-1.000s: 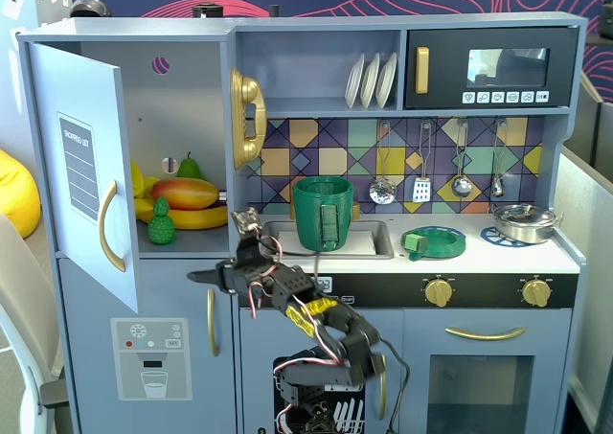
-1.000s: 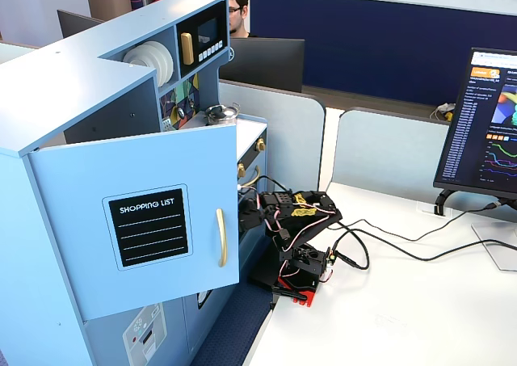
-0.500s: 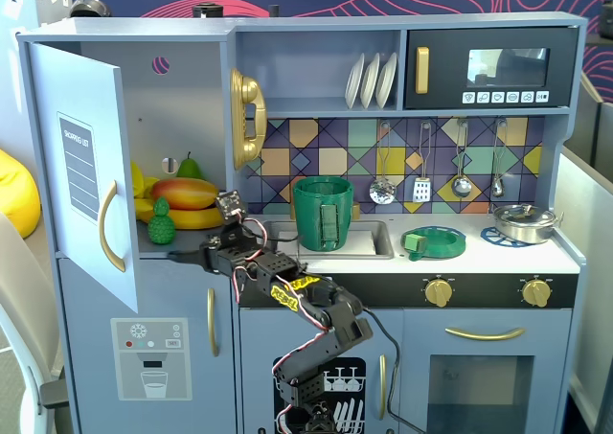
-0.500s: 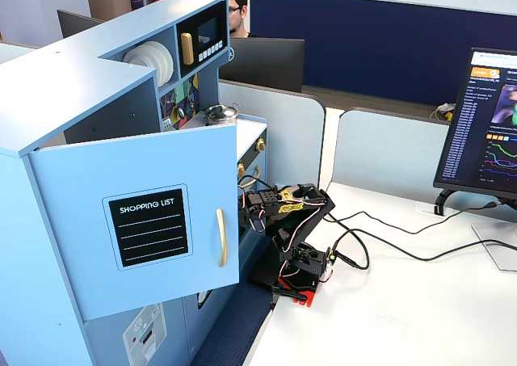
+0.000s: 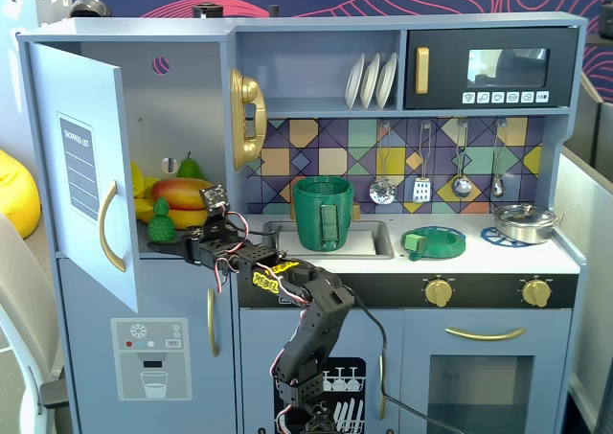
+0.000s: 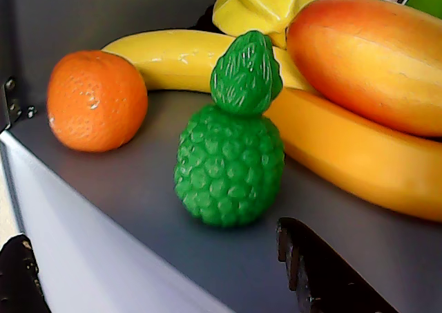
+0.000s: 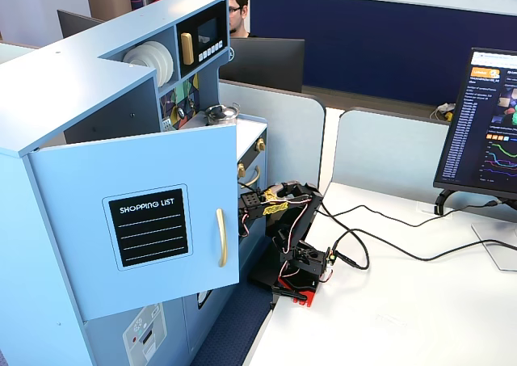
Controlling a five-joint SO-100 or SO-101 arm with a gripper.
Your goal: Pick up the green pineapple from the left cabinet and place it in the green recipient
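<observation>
From my remote station, I see the green pineapple [image 5: 161, 221] standing upright on the grey shelf of the left cabinet [image 5: 187, 99], near the shelf's front edge, with the cabinet door [image 5: 88, 175] swung open. In the wrist view the pineapple [image 6: 231, 141] sits center frame, its leafy crown pointing up. An orange [image 6: 95, 100] lies apart to its left, a yellow banana [image 6: 173, 57] curves behind it, and a large mango [image 6: 369, 61] rests above an orange-yellow fruit [image 6: 345, 154] to its right. My gripper [image 5: 188, 247] reaches into the cabinet opening just beside the pineapple. One dark finger [image 6: 324, 275] shows at the lower right of the wrist view and another dark tip at the lower left corner, so the jaws stand wide, with the pineapple ahead of them and untouched. The green recipient [image 5: 323, 213] stands in the sink, well apart from the cabinet shelf. In a fixed view from the side, the arm [image 7: 291, 229] stretches toward the toy kitchen behind the open door [image 7: 149, 220].
</observation>
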